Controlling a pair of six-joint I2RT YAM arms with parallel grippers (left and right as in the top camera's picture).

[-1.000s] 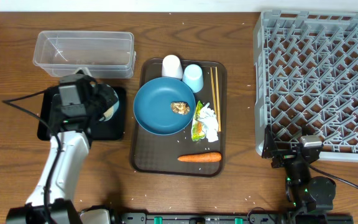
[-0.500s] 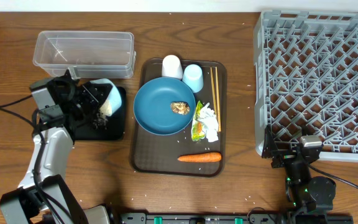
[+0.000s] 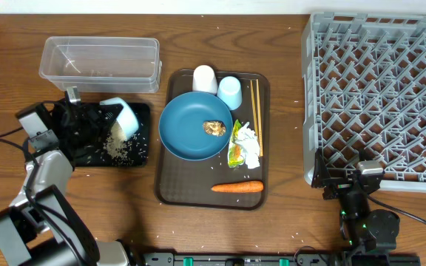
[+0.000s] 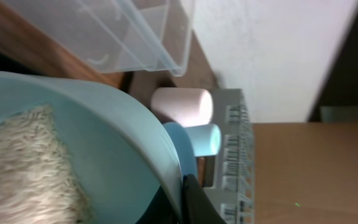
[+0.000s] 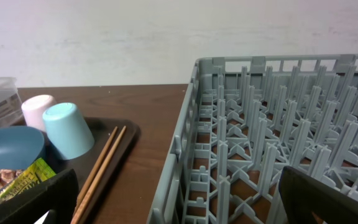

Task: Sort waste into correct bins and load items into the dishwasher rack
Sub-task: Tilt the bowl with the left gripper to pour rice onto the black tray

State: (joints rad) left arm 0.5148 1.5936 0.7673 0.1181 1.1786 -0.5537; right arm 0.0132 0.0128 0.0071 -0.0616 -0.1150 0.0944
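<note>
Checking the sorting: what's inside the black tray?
Loose white rice lies scattered in the black tray. The tipped pale-blue bowl and the left claw cover part of it, hiding anything beneath.

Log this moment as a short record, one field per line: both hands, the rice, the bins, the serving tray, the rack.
left hand: shut on the small pale-blue bowl, tilted over the black tray
right hand: open, empty, at the near edge of the rack
rice: some on the black tray, some inside the bowl
clear tub: behind the black tray, nothing large inside
serving tray: dark-blue plate with brown food lump, white cup, pale-blue cup, chopsticks, tissue, wrapper, carrot
rack: nothing loaded
</note>
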